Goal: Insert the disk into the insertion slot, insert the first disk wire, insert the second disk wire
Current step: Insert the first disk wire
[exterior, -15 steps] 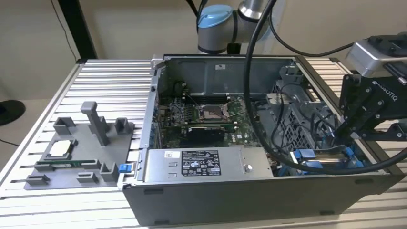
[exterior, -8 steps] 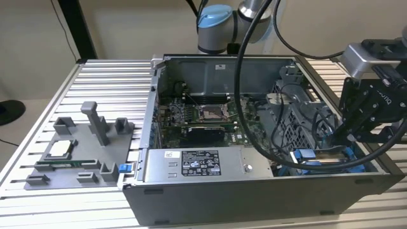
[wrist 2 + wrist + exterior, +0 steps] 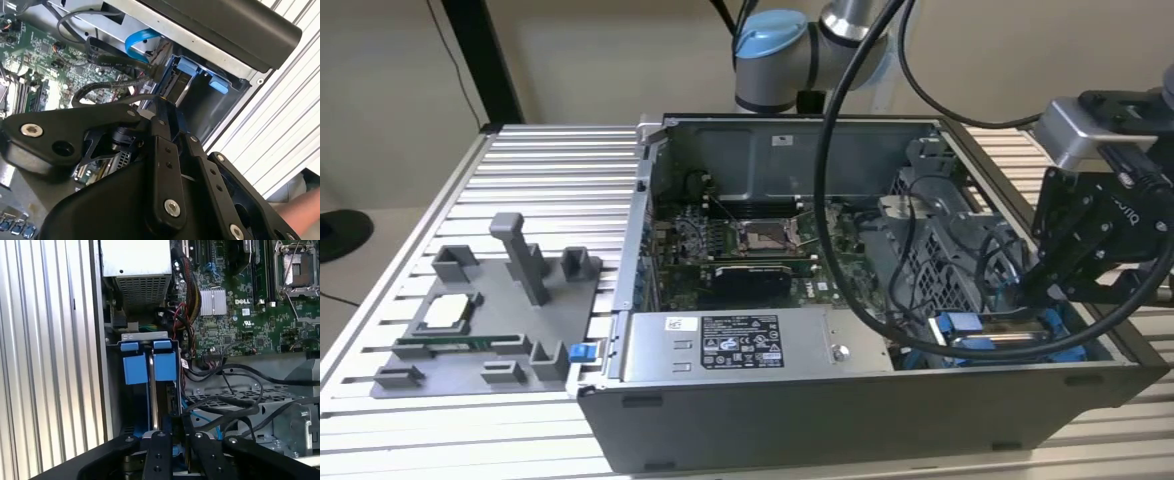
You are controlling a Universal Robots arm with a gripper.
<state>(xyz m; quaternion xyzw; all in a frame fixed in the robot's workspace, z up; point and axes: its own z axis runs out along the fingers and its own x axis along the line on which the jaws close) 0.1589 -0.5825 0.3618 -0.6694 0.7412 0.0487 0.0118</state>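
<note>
The disk lies in its blue frame inside the insertion slot, at the case's front corner on the exterior view's right. In the first wrist view its silver edge runs back from the frame's two blue tabs. My black gripper hangs over the disk's inner end. Its fingers are drawn together, shut on the end of a black disk wire. In the second wrist view the gripper points at the blue tabs, and the wire arcs back to the fingertips.
The open case holds the labelled power-supply box, the green motherboard and a perforated grey cage with loose black cables. A flat blue cable lies near the slot. A grey parts fixture stands on the slatted table.
</note>
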